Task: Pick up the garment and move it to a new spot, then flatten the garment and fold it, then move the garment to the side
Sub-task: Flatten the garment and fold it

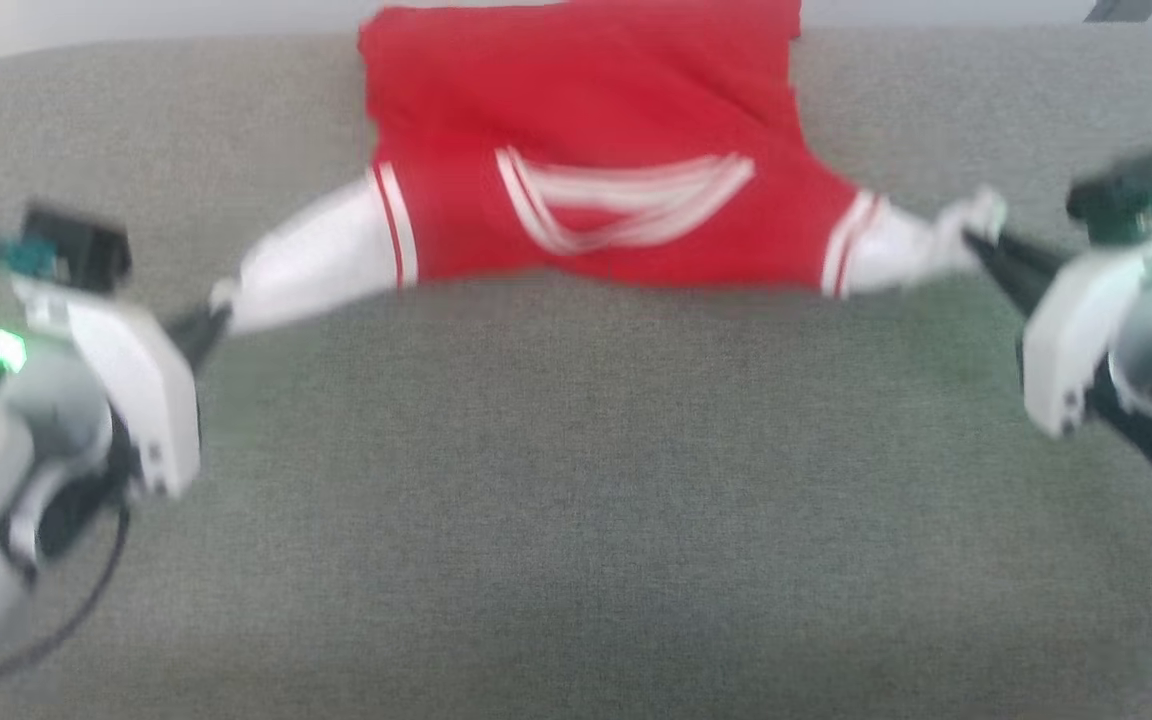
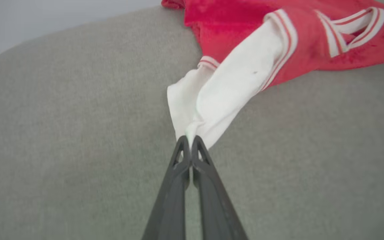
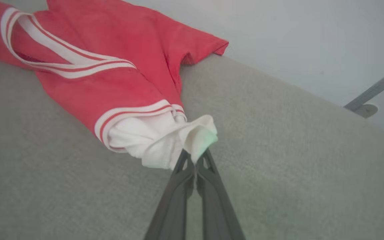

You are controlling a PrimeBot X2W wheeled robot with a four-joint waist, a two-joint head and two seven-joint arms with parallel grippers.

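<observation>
Over on the left, the left gripper [image 1: 217,314] has its two dark fingers pinched together on the very cuff of the left sleeve [image 1: 316,255]. That sleeve is a white tube of cloth drawn out slantwise toward it and gathered to a point where the jaws bite. From there the garment [image 1: 586,110] spreads across the far middle of the grey padded surface [image 1: 576,500]. Its red body is partly held up by the sleeves, draped and folded, the hem end up against the far edge and the striped neck trim [image 1: 626,200] on the near side. Further right, the right sleeve [image 1: 886,245] is bunched shorter and thicker, and the right gripper [image 1: 974,240] is clamped shut on that wad of white cuff. So the shirt is strung between the two arms by its sleeve ends while only part of its body rests on the cloth-covered top. It looks to me like light, limp knit with no stiffness at all: it will sag, trail and follow whichever end is pulled, and the grey fabric under it will probably drag at it rather than let it slide freely. I would not call it fragile, though a pull from the cuffs alone may stretch the sleeves before the body moves. The thin pinch on the left seems likelier to slip than the fuller one on the right. For carrying or flattening, the shoulder seams or hem corners strike me as better holds.
</observation>
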